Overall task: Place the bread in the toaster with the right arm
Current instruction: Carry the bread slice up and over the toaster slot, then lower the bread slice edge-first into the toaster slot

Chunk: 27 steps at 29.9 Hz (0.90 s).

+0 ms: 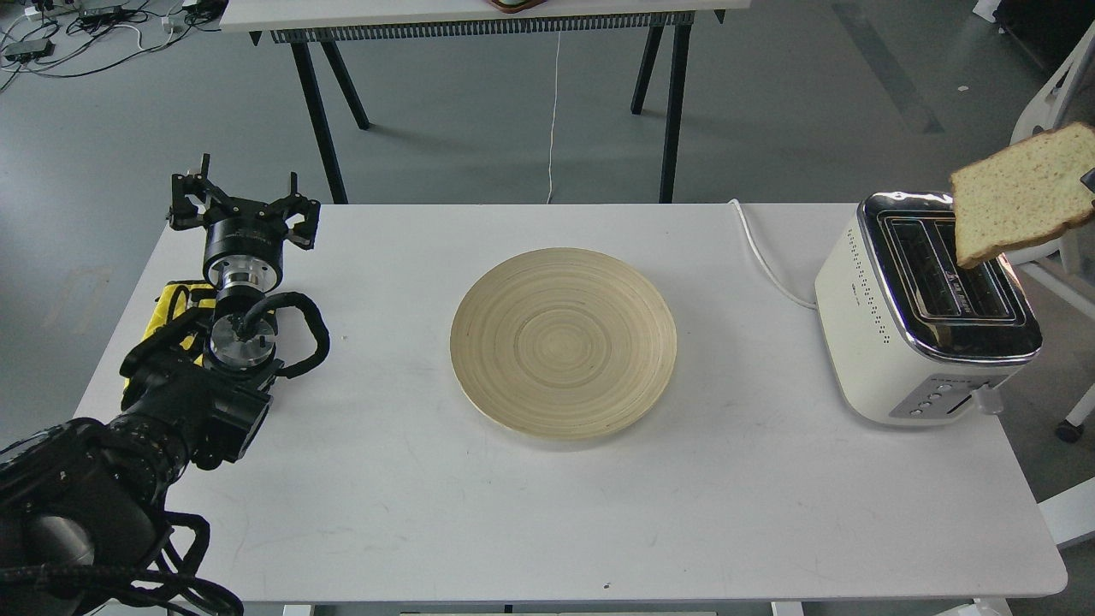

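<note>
The bread (1022, 192), a pale tan slice, hangs tilted in the air at the right edge of the head view, its lower corner just over the right slot of the toaster (928, 308). The toaster is cream-white with a chrome top and stands on the right end of the white table (513, 513). Only a dark sliver of my right gripper (1090, 180) shows, at the bread's right edge; the rest of the arm is out of view. My left gripper (244, 205) rests at the table's far left with its fingers spread and nothing in it.
A round wooden plate (563, 342) lies at the table's middle with nothing on it. The toaster's white cord (766, 257) runs off the back edge. A black-legged table (479, 17) stands behind, and a white frame (1048, 103) stands right of the toaster.
</note>
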Available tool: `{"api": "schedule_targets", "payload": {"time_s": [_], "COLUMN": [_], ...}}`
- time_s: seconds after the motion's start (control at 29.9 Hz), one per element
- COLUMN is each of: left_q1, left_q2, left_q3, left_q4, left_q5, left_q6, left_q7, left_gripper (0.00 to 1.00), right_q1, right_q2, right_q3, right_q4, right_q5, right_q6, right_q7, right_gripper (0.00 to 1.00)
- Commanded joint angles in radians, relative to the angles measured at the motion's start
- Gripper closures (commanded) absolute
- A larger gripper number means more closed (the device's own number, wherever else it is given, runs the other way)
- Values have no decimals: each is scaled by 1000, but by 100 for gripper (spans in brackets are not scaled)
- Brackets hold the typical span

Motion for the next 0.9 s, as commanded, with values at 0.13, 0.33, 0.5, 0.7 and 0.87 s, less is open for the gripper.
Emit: {"api": "schedule_targets", "payload": {"time_s": [0.13, 0.33, 0.5, 0.7, 0.87], "left_q1": [0, 0, 0, 0, 0], "left_q2": [0, 0, 0, 0, 0], "left_q3": [0, 0, 0, 0, 0], "left_q4": [0, 0, 0, 0, 0], "left_q5": [0, 0, 0, 0, 0], "left_q6": [0, 0, 0, 0, 0], "left_q7": [0, 0, 0, 0, 0], "left_gripper": [0, 0, 0, 0, 0], "right_q1": [-14, -16, -23, -40, -40], "right_q2": [16, 33, 35, 48, 52], "right_q3": [0, 0, 0, 0, -2], "right_q4": [3, 18, 29, 31, 28], "right_q5": [0, 0, 0, -2, -2], "right_q6": [0, 0, 0, 0, 0], "right_q7": [0, 0, -3, -6, -6], "right_gripper": [85, 85, 85, 85, 85]}}
